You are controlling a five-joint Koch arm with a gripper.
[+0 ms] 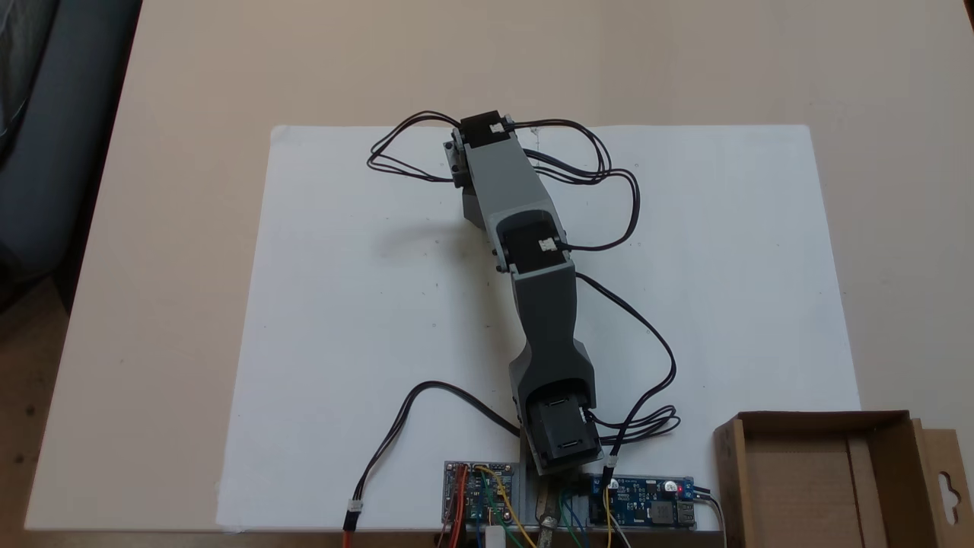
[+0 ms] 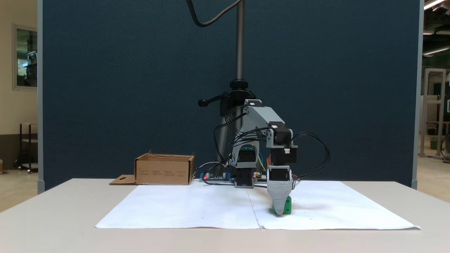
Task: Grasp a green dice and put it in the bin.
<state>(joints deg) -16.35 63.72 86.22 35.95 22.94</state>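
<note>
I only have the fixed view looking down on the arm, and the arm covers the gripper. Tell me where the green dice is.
Observer: In a fixed view the green dice sits on the white paper, directly behind the gripper, with green showing on both sides of it.
Operator: Report how low the gripper is.
Observer: Its tip reaches down to the paper, about level with the dice's base.
Operator: Give me the jaw state.
Observer: I cannot tell. One broad grey jaw faces the camera and hides the other, so no gap shows.
</note>
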